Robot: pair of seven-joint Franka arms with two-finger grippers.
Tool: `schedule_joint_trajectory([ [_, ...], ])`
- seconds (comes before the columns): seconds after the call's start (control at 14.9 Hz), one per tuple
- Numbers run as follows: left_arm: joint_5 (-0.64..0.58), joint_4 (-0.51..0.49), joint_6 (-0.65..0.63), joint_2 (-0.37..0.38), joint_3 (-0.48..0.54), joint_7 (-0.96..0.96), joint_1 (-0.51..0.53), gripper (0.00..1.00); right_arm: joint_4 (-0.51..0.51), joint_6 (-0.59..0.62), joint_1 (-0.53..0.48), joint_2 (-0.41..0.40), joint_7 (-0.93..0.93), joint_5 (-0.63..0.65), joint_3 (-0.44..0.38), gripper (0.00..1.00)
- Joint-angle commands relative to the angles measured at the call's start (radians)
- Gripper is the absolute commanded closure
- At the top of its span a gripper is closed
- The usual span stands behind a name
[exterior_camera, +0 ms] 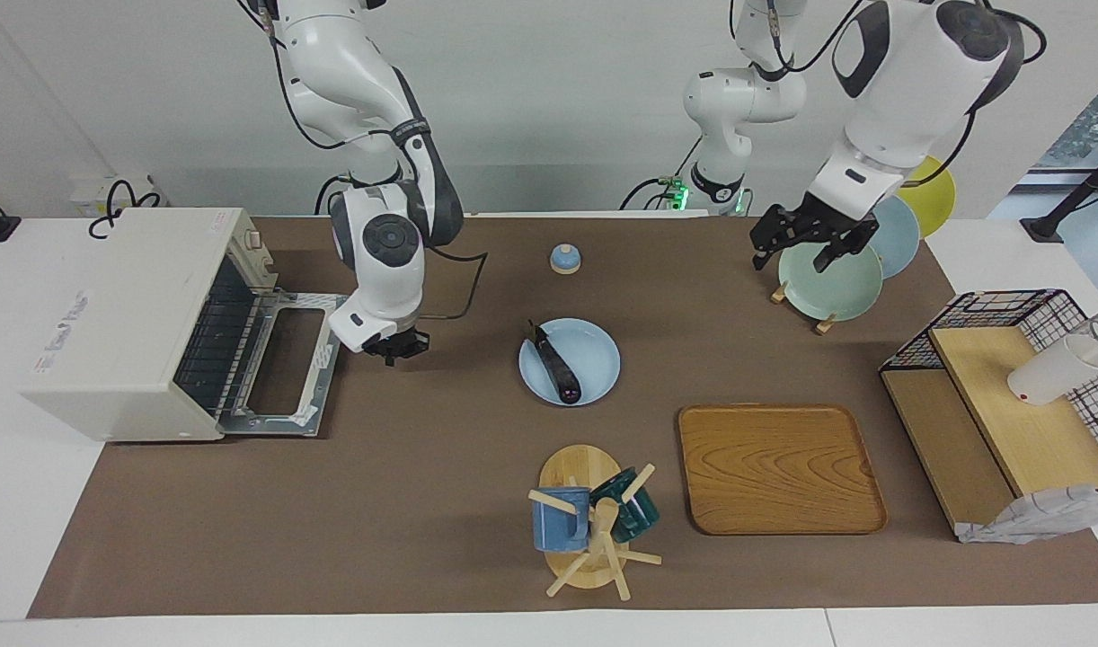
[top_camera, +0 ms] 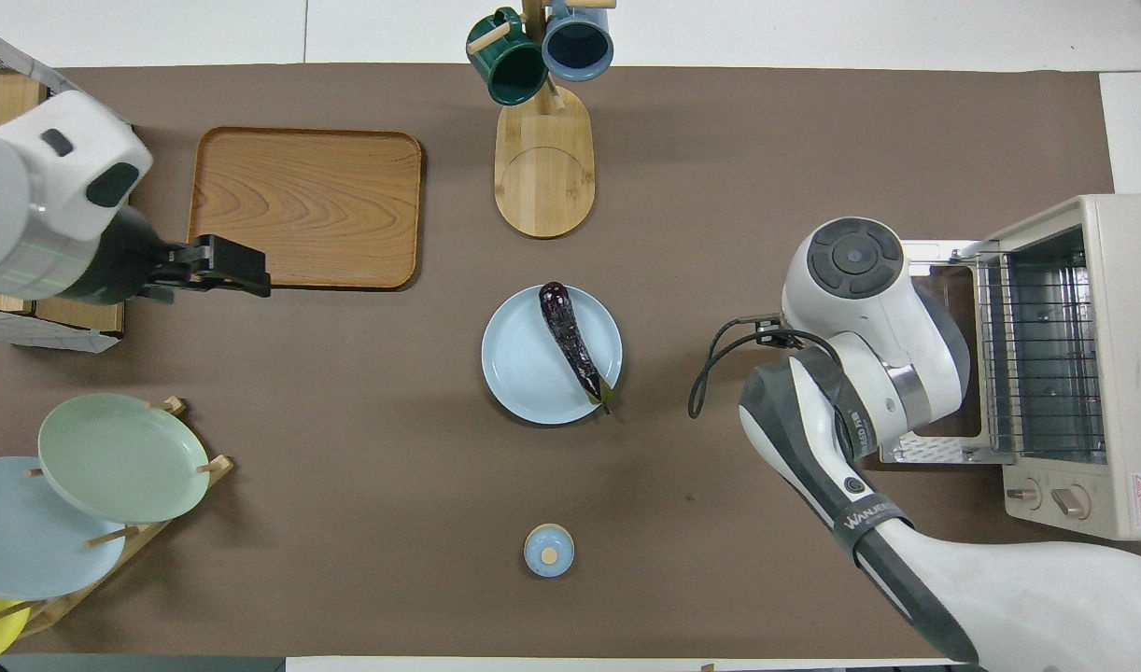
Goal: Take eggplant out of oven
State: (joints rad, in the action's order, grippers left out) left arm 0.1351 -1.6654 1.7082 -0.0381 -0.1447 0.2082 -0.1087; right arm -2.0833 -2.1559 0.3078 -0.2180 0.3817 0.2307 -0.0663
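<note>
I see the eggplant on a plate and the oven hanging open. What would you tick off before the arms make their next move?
1. Eggplant out of the oven: ok, it lies on the light blue plate.
2. Eggplant free of any hand: ok.
3. Oven rack bare: ok, as far as it shows.
4. Oven door shut: not ok, it lies folded down.
5. Right hand clear of the plate: ok, it hangs beside the open door.
6. Left hand out of the way: ok, it waits near the wooden tray.

The right gripper (exterior_camera: 396, 346) is hidden under its wrist in the overhead view.
</note>
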Motion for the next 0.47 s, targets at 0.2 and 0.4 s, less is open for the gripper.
schedule_joint_trajectory([
  [0.2, 0.024, 0.038, 0.206, -0.219, 0.01, 0.227, -0.166, 0.0, -0.075, -0.055, -0.05, 0.034, -0.06, 0.096, 0.013, 1.0],
  [0.4, 0.023, 0.036, 0.321, -0.293, 0.01, 0.35, -0.235, 0.0, -0.107, -0.119, -0.09, 0.034, -0.066, 0.107, 0.014, 1.0],
])
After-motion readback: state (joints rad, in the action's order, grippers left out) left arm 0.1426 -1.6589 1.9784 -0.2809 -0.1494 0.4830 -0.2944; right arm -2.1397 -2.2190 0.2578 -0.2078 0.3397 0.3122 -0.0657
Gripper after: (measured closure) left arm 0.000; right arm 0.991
